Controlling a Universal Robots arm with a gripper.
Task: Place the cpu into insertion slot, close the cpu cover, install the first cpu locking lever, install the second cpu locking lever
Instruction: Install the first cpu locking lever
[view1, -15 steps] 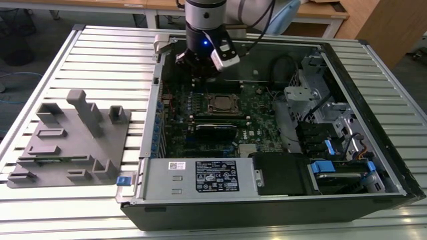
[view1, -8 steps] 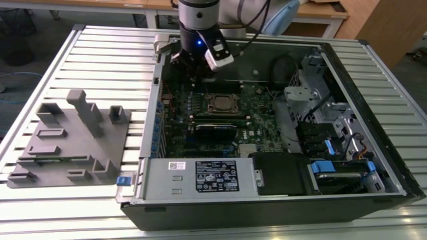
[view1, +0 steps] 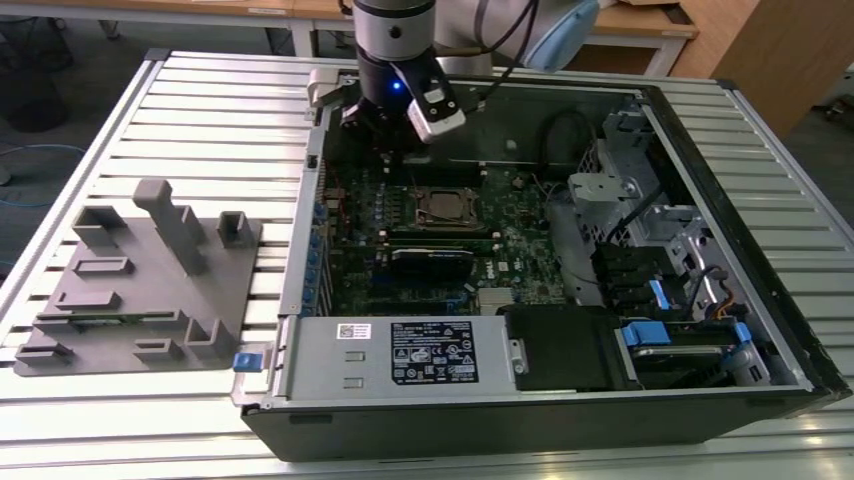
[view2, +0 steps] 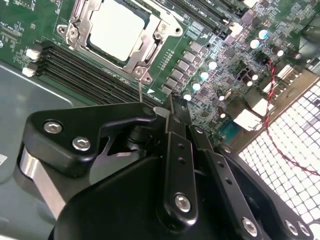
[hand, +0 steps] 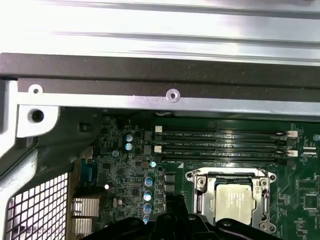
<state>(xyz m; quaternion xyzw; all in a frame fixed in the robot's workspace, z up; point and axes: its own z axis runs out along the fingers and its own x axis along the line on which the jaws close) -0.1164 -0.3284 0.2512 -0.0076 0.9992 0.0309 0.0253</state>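
The cpu (view2: 116, 27) (hand: 235, 202) lies in the insertion slot (view1: 447, 208), its silver face showing through the cut-out of the cpu cover (view2: 142, 56) (hand: 200, 184), which lies flat over it. A thin metal locking lever (view2: 140, 90) rises from the socket's corner toward my gripper. My gripper (view2: 172, 102) (view1: 400, 152) hangs over the green motherboard (view1: 514, 235), beside the socket on the side of the memory slots (view2: 75, 72). Its black fingers (view2: 177, 145) are pressed together, and I see nothing held between them.
The board sits in an open computer case (view1: 747, 200) on a slatted metal table (view1: 200, 110). A grey fixture block (view1: 147, 280) stands at the exterior view's left. A power supply (view1: 400, 350), drive bays (view1: 667, 330) and cables (view1: 574, 130) fill the case's other parts.
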